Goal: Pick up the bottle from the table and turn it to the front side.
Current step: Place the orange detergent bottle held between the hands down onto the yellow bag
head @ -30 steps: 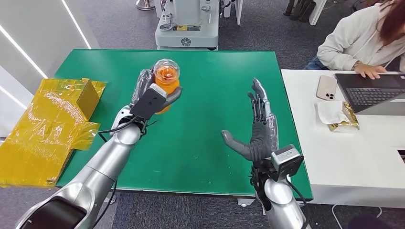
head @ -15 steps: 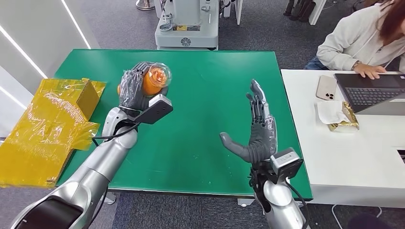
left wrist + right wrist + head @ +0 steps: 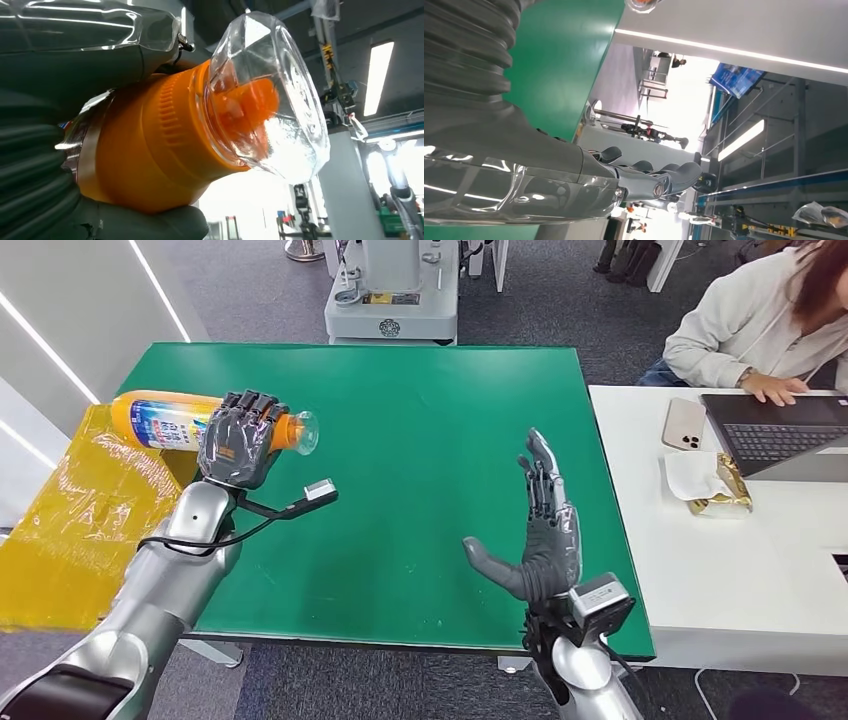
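Note:
An orange bottle point(image 3: 160, 419) with a blue-and-white label and a clear cap lies on its side in the air over the table's left part. My left hand point(image 3: 238, 447) grips it around the neck end, the cap pointing toward the table's middle. In the left wrist view the orange neck point(image 3: 150, 150) and clear cap fill the picture beside my left hand's dark fingers point(image 3: 35, 195). My right hand point(image 3: 541, 527) is open above the green table point(image 3: 430, 440), fingers straight and thumb out, holding nothing. My right hand point(image 3: 574, 185) also shows in the right wrist view.
A yellow plastic-wrapped box point(image 3: 100, 500) sits on the table's left end, below the bottle. A white desk point(image 3: 740, 570) at the right holds a laptop point(image 3: 780, 435), a phone point(image 3: 684, 423) and a wrapped item; a person point(image 3: 750, 320) sits there. A grey machine base point(image 3: 392, 300) stands beyond the table.
My left hand has rolled over and swung left with the bottle, which went from cap toward the camera to lying sideways over the table's left part. The right hand has barely moved.

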Controlling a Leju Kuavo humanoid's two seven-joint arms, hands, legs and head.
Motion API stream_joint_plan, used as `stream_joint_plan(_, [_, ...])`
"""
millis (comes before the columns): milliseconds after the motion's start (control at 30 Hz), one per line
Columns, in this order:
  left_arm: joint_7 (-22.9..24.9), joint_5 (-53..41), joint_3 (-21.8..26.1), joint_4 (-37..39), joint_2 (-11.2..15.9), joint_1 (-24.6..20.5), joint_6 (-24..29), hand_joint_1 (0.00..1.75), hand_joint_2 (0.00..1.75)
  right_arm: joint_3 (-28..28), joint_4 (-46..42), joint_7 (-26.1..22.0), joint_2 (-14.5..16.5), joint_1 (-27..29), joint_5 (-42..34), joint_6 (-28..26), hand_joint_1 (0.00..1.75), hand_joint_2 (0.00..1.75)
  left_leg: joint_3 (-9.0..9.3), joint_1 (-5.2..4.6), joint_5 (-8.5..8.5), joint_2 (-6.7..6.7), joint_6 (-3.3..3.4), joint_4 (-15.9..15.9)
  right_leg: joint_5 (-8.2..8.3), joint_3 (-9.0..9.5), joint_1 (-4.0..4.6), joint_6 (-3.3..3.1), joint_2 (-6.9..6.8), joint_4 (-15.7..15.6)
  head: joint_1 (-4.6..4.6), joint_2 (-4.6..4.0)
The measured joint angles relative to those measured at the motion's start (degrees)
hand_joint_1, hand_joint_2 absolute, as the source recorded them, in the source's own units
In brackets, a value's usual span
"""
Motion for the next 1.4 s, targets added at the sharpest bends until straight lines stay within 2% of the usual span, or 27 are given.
stream_joint_plan(100, [4.2,-2.2,0.5,-0.5,1.3,0.5,0.0,1.75,1.75,0.0,-0.8,0.1,-0.2,0.8,0.3,-0.2,0.00,1.75,0.01,0.00,0.00,0.03,0.00,0.0,0.00,0.00,0.00,0.00,0.01,0.0,0.01,0.00])
stream_joint_plan(200, [10.0,-2.3,-2.2,-0.5,3.2,0.5,0.0,1.75,1.75,0.0,-1.6,0.1,-0.5,1.9,0.7,-0.2,0.00,1.75,0.03,0.00,0.00,0.07,0.00,0.0,0.00,-0.01,0.00,0.00,0.05,0.0,-0.01,0.00])
stream_joint_plan(433, [11.6,-2.3,-4.3,-0.5,4.5,0.5,0.0,1.75,1.75,0.0,-1.9,0.0,-0.8,2.5,1.0,-0.2,0.00,1.75,0.02,0.00,0.00,0.04,0.00,0.0,0.00,-0.01,0.00,0.00,0.02,0.0,-0.01,0.00])
stream_joint_plan(567, [18.0,-2.3,-11.6,1.6,8.3,0.4,0.0,1.75,1.75,-0.6,-3.2,-0.2,-1.7,4.4,1.1,-0.2,0.00,1.75,0.04,0.00,0.00,0.13,-0.01,0.0,0.00,-0.01,0.00,0.00,0.13,0.0,0.00,0.00])
stream_joint_plan(667, [17.0,-2.3,-12.3,3.4,9.9,1.1,0.0,1.75,1.75,-1.5,-4.1,-0.2,-2.1,5.6,1.2,0.0,0.00,1.75,0.04,0.00,-0.01,0.12,-0.01,0.0,-0.01,-0.01,0.00,-0.01,0.13,0.0,0.00,0.00])
stream_joint_plan(833, [11.7,-2.3,-12.4,7.2,12.1,3.4,-0.4,1.75,1.75,-3.4,-5.6,-1.2,-2.2,8.6,2.5,0.2,0.00,1.75,0.01,0.01,-0.02,0.12,-0.03,0.0,-0.03,-0.04,0.00,-0.02,0.13,0.0,-0.01,0.00])
stream_joint_plan(933, [10.1,-2.3,-12.3,9.2,12.9,4.7,-0.7,1.75,1.75,-4.4,-6.3,-1.3,-2.2,9.9,3.2,0.7,0.00,1.75,0.01,0.01,-0.02,0.13,-0.03,0.0,-0.03,-0.05,0.00,-0.02,0.13,0.0,0.01,0.00])
stream_joint_plan(1200, [8.5,-2.1,-11.4,12.1,13.6,6.4,-1.6,1.75,1.75,-5.5,-6.9,-1.2,-2.2,10.9,3.6,1.2,0.00,1.75,0.00,0.00,-0.02,0.11,-0.03,0.0,-0.02,-0.02,0.00,-0.01,0.10,0.0,0.01,0.00])
stream_joint_plan(1300, [5.4,-1.8,-10.7,12.9,13.6,7.3,-3.3,1.75,1.75,-5.7,-7.0,-1.2,-2.2,11.0,4.1,1.6,0.00,1.75,0.01,0.00,-0.02,0.11,-0.03,0.0,-0.02,-0.03,0.00,-0.01,0.10,0.0,0.01,0.00])
stream_joint_plan(1400, [1.1,-1.0,-9.4,13.8,13.5,7.5,-8.0,1.75,1.75,-5.8,-7.1,-1.1,-2.1,11.0,4.3,2.1,0.00,1.75,0.02,0.01,-0.02,0.10,-0.03,0.0,-0.02,-0.05,0.00,-0.01,0.09,0.0,0.01,0.00])
